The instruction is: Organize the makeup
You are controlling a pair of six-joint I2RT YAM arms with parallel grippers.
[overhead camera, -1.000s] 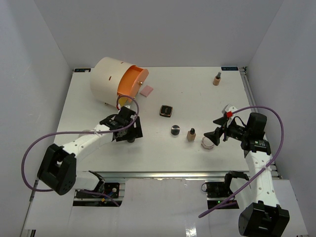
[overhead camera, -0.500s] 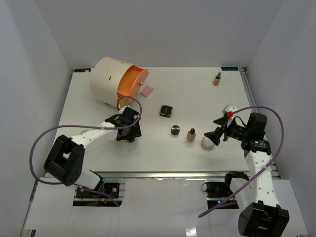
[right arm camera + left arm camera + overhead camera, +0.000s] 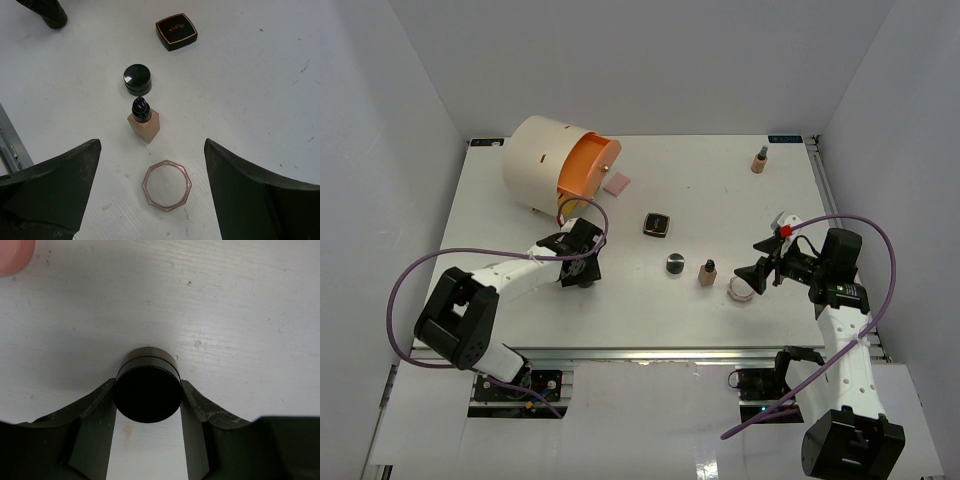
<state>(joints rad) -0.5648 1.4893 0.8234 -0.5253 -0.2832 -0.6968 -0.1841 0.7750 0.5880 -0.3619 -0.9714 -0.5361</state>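
Note:
My left gripper (image 3: 582, 272) is shut on a black round jar (image 3: 147, 399), held low over the table in front of the cylinder; its fingers (image 3: 102, 400) press both sides of the jar. My right gripper (image 3: 752, 275) is open and empty, with its jaws spread wide high above the table and the clear round jar (image 3: 166, 185), which also shows in the top view (image 3: 741, 290). A tan bottle (image 3: 144, 120), a second black jar (image 3: 137, 79) and the black-gold compact (image 3: 176, 31) stand beyond it. Another tan bottle (image 3: 759, 160) stands far right. A pink pad (image 3: 616, 184) lies by the drawer.
The large cream cylinder (image 3: 542, 160) lies at the back left with an orange drawer (image 3: 588, 165) pulled out toward the middle. Purple cables loop off both arms. White walls close in the table (image 3: 720, 200) on three sides.
My left arm has swung its elbow in and turned the wrist, coming down and closing on the black jar near the same spot. The right arm has not moved.

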